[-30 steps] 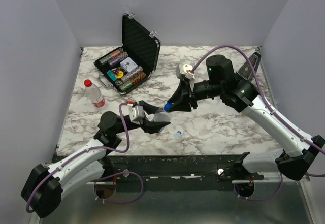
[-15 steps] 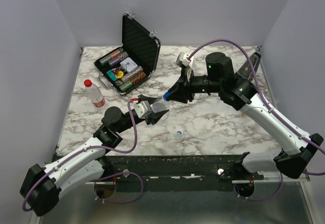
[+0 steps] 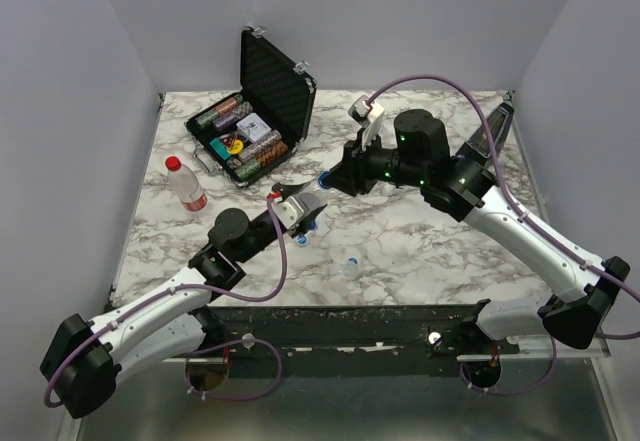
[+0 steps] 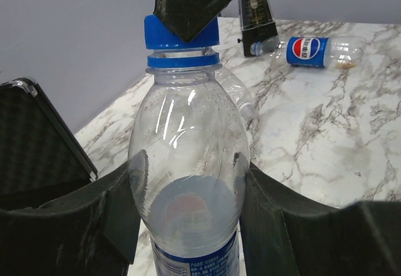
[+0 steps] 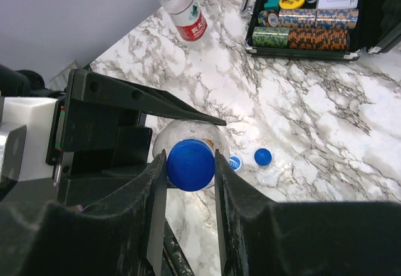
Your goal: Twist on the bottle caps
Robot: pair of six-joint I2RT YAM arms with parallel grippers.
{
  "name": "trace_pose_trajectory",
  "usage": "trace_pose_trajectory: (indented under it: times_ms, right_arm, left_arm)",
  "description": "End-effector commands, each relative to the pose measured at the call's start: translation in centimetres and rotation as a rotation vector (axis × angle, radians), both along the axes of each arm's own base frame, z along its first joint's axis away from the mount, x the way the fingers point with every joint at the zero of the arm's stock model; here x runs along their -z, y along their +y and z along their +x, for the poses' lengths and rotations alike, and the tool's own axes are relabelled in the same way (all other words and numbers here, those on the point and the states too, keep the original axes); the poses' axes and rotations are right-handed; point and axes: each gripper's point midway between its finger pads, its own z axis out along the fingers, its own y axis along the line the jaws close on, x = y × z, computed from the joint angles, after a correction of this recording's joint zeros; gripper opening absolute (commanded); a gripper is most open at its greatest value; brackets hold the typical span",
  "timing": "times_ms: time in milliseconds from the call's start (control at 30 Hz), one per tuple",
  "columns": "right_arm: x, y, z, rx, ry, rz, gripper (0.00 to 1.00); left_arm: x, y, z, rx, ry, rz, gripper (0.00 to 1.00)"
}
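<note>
My left gripper (image 4: 188,188) is shut on the body of a clear bottle with a blue label (image 4: 188,163) and holds it tilted. A blue cap (image 4: 182,35) sits on the bottle's neck. My right gripper (image 5: 190,166) is shut on that blue cap (image 5: 190,164) from above. In the top view the two grippers meet at mid-table, the left (image 3: 300,208) below the right (image 3: 333,177). A red-capped bottle with a red-and-white label (image 3: 185,184) stands at the left. It also shows in the right wrist view (image 5: 182,7).
Two loose blue caps (image 5: 235,162) (image 5: 263,157) lie on the marble table (image 3: 420,251) under the held bottle. An open black case of poker chips (image 3: 255,126) stands at the back left. A Pepsi-labelled bottle (image 4: 313,47) lies on its side further off.
Both grippers have moved away from the arm bases toward the table's middle. The bottle is still tilted, and the right gripper's cap now sits on its neck.
</note>
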Motion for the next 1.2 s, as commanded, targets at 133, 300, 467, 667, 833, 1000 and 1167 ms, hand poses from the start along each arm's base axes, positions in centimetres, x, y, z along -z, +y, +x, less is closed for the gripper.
trace_pose_trajectory:
  times_ms: [133, 300, 467, 667, 833, 1000, 1167]
  right_arm:
    - [3.3, -0.7, 0.5, 0.109, 0.095, -0.065, 0.11]
    - [-1.0, -1.5, -0.6, 0.055, -0.008, -0.01, 0.56]
    - [-5.2, -3.6, -2.6, -0.071, -0.115, 0.053, 0.75]
    - [-5.2, -6.7, -3.3, -0.252, -0.144, 0.119, 0.75]
    - [-5.3, -7.2, -4.8, -0.4, -0.241, 0.163, 0.73]
    - [-4.3, -7.1, -5.4, -0.486, -0.31, 0.164, 0.73]
    - [-4.1, -6.6, -6.3, -0.581, -0.328, 0.202, 0.7]
  left_arm:
    - [-3.4, 2.0, 2.4, -0.168, -0.032, -0.1, 0.0]
    - [-2.2, 0.6, 1.7, -0.094, 0.047, -0.069, 0.0]
    - [-1.6, -1.2, 0.9, 0.0, 0.153, -0.066, 0.0]
    - [-1.9, -4.0, -1.6, 0.211, 0.297, -0.106, 0.0]
    - [-2.4, -5.5, -3.6, 0.375, 0.369, -0.128, 0.0]
    - [-3.9, -5.9, -5.8, 0.511, 0.313, -0.159, 0.0]
    - [-4.7, -5.9, -7.7, 0.617, 0.252, -0.171, 0.0]
